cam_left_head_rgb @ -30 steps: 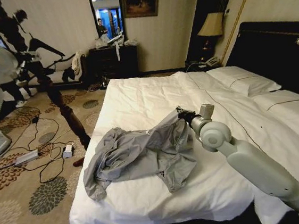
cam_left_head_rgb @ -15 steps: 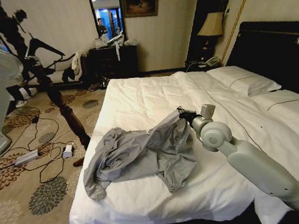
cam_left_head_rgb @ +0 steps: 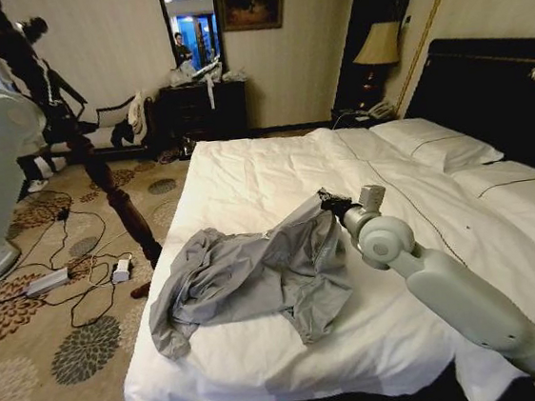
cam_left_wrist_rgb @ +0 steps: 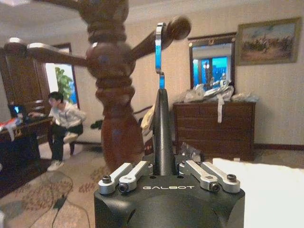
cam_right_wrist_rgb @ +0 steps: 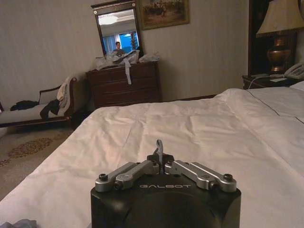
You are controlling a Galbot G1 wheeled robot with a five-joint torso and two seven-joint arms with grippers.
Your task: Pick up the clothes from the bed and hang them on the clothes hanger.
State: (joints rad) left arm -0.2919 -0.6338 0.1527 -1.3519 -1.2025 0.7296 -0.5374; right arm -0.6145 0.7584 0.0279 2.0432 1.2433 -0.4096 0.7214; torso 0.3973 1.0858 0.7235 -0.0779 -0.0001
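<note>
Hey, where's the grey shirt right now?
In the head view the grey shirt lies crumpled on the near left part of the bed, with the right gripper at its raised right edge.

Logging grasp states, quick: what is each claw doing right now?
Left claw: shut on the clothes hanger, beside a wooden stand.
Right claw: shut on the clothes on the bed.

white arms, black galbot-marked end effector point(cam_right_wrist_rgb: 161, 156)
</note>
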